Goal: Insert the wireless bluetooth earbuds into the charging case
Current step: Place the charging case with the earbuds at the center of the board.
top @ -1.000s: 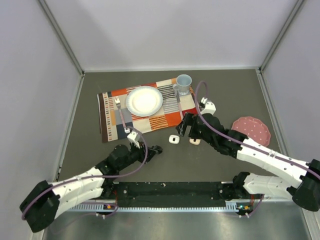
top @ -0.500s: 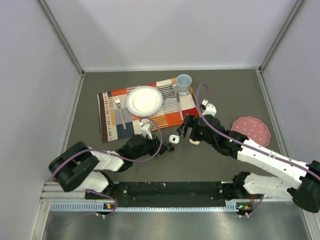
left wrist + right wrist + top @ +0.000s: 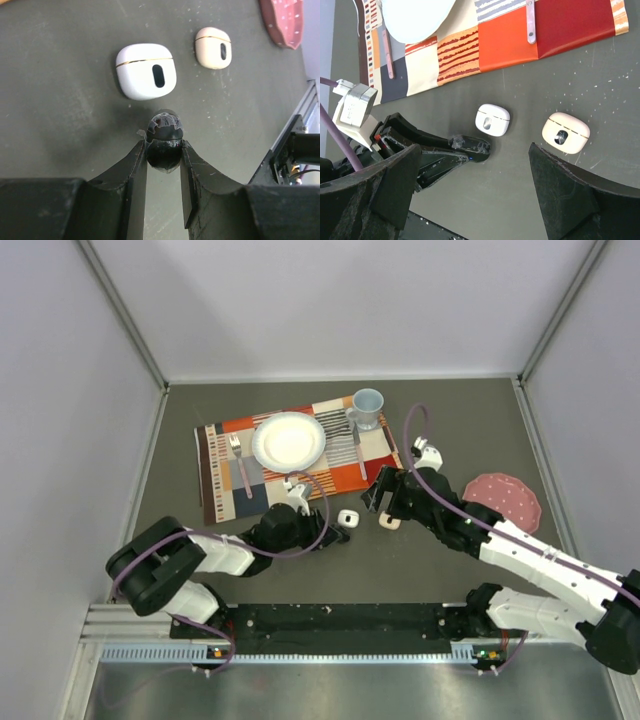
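From above, your left gripper (image 3: 337,533) sits just near-left of the white rounded plastic charging case (image 3: 347,518). Your right gripper (image 3: 381,504) is just right of that case, close to a cream rounded case (image 3: 389,523)

In the left wrist view, your jaws are pinched tight on a black roundish earbud (image 3: 164,131), held just short of the white case

In the right wrist view, your right jaws stand wide with nothing gripped, and the white case lies between them on the dark table (image 3: 600,90)

Overhead looking down, wrist views close, sharing white case (image 3: 146,71)
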{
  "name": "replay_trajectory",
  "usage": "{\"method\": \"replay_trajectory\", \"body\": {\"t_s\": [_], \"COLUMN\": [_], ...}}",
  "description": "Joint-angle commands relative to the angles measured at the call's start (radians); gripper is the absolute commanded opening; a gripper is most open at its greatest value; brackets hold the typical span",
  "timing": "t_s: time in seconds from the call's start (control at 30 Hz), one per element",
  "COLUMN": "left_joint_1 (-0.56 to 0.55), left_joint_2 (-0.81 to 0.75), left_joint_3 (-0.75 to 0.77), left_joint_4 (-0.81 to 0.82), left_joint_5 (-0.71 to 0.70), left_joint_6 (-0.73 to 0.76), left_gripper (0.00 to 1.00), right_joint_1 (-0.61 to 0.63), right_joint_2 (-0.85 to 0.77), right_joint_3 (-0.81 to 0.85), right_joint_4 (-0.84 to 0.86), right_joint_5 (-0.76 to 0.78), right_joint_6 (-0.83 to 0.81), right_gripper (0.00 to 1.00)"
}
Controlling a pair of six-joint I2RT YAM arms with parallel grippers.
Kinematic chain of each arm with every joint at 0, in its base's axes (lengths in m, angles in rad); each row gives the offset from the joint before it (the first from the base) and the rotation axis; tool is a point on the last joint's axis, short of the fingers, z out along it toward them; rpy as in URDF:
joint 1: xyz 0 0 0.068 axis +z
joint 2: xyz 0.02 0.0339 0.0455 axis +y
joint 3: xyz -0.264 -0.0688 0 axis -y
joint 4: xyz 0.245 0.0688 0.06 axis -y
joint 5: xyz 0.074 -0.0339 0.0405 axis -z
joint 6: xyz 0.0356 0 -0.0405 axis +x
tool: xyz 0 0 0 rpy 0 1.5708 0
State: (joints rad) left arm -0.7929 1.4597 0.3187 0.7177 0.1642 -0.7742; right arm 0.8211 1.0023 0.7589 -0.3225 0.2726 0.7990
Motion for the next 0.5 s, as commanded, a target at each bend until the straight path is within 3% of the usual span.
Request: {"method": "replay_trajectory", "body": {"t_s": [0.0,0.13,0.47], "left_joint_1": [0.004,0.003,0.003], "left_joint_2": [-0.039,-0.071,-0.091], "left_joint_3": [0.019,0.011,0.003], "left_joint_4": [-0.066,-0.119,-0.184], "left_joint_5": [-0.037,-0.055,-0.092], "left_joint_6": [0.035,0.047,0.058], "left_gripper": [0.22,0.23,0.47], "right_joint_1": [-0.011,-0.013,-0.014], "right_joint_2": [-0.008,-0.008,-0.005], "right_joint_3": [0.007,0.008,0.005], "right_joint_4": [0.022,0.022,0.022], "right_joint_5": [-0.01,-0.012,-0.018], "right_joint_6": [-0.018,-0.014,-0.011], "right_gripper": [0.89,0.89,0.89]}}
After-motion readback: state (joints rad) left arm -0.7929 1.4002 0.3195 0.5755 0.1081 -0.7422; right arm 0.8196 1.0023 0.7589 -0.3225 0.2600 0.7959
